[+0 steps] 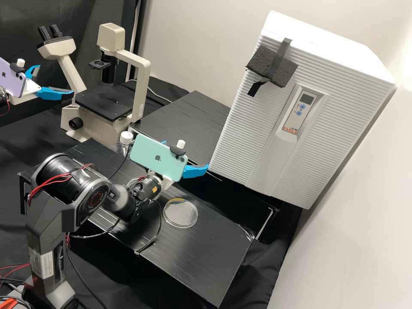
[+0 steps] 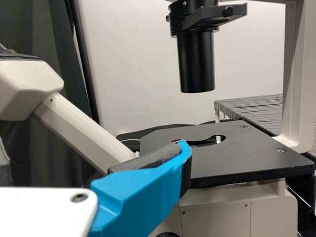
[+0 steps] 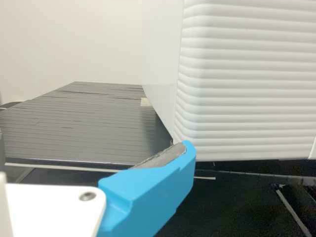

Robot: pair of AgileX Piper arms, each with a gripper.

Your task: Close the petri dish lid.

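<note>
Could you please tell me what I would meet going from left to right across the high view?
A purple phone, a cream microscope, a clear petri dish, a large white ribbed box.

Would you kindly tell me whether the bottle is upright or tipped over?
The bottle is upright: the high view shows its white cap on top.

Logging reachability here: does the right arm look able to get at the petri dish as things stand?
Probably yes: the right hand is open and nearby, and nothing visibly blocks the petri dish.
</note>
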